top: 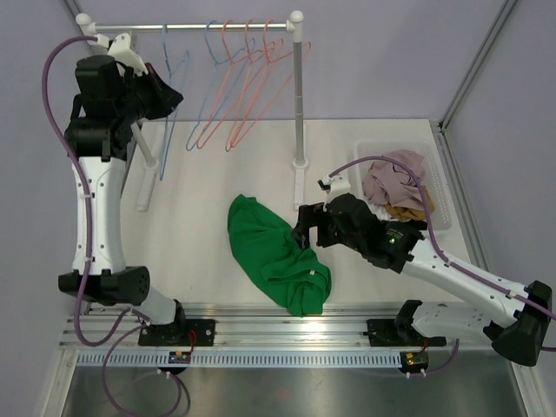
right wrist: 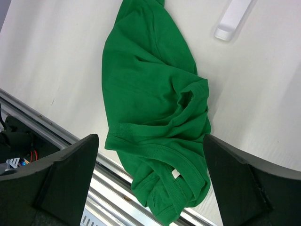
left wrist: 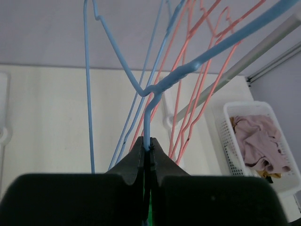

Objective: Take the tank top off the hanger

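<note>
Top external, one tank top [top: 278, 256] near surface [top: 200, 261] front edge, my right hand [top: 304, 228] wide, left hand [left wrist: 149, 153] pinching blue hanger [left wrist: 155, 89], two blue, three pink hangers [top: 252, 95].

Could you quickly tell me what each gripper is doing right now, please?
Left gripper: closed, fingers pinching the blue hanger.
Right gripper: open, holding nothing, above the green tank top.
</note>
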Controlling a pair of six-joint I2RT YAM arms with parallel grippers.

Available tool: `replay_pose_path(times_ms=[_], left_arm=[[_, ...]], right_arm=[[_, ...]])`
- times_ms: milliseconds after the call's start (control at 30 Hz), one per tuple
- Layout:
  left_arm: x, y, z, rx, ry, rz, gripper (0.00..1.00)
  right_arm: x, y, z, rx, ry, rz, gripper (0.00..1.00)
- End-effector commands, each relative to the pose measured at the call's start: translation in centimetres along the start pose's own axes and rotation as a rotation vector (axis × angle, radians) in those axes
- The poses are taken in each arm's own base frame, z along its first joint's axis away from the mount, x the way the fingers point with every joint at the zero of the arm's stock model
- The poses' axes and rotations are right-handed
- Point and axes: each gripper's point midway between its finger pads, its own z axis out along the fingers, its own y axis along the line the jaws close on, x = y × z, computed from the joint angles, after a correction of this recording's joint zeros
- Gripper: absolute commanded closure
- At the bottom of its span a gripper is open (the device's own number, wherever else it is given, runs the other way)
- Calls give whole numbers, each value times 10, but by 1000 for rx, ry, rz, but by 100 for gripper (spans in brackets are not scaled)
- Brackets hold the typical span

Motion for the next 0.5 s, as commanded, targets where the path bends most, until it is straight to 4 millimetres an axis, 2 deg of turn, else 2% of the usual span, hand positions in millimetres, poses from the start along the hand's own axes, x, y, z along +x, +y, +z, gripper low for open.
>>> replay_pose_path(times_ms=[0, 33, 100, 200, 267, 367, 433, 467], left_arm=[[-26, -22, 14, 167, -6, -24, 100], [-38, -26, 12, 182, -30, -26, 100], [-39, -20, 29, 204, -15, -50, 100], [-56, -16, 35, 207, -60, -55, 100], [-58, -8, 46, 210, -65, -76, 100], [-64, -6, 64, 238, -88, -83, 100], [-70, -9, 68, 268, -100, -82, 100], [-68, -5, 79, 267, -87, -91, 100]], right_arm=[[-2, -1, -3, -3, -16, -24, 1], [-2, -2, -4, -2, -15, -29, 0], [-3, -2, -6, -2, -19, -35, 1], [-4, -3, -10, -6, -26, -42, 0], [-5, -2, -13, -23, -39, -47, 0], [-4, 1, -16, -47, -41, -51, 1], [-3, 1, -16, -52, -45, -52, 1], [-4, 1, -16, -54, -48, -51, 0]])
